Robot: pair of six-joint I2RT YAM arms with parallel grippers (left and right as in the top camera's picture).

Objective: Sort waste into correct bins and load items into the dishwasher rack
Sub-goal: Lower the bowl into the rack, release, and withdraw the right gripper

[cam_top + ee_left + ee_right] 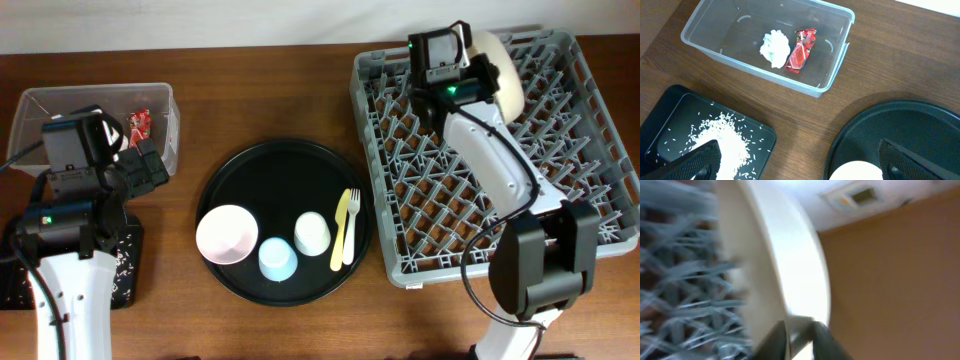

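My right gripper (801,330) is clamped on the rim of the cream plate (506,68), which stands on edge at the far side of the dishwasher rack (592,130). My left gripper (800,162) hangs spread wide and empty above the counter (880,65). It is near the clear tub (837,15) holding the tissue (775,46) and wrapper (801,50), and the black tray (670,100) holding the rice (727,141).

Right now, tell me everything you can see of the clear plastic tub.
The clear plastic tub is a rectangular, see-through bin with rounded corners, a rolled rim and no lid. It stands upright and level on the wooden table, beyond the black tray and apart from it. Inside lie a crumpled white tissue and a red snack wrapper, side by side near the middle of its floor. Nothing else touches it.
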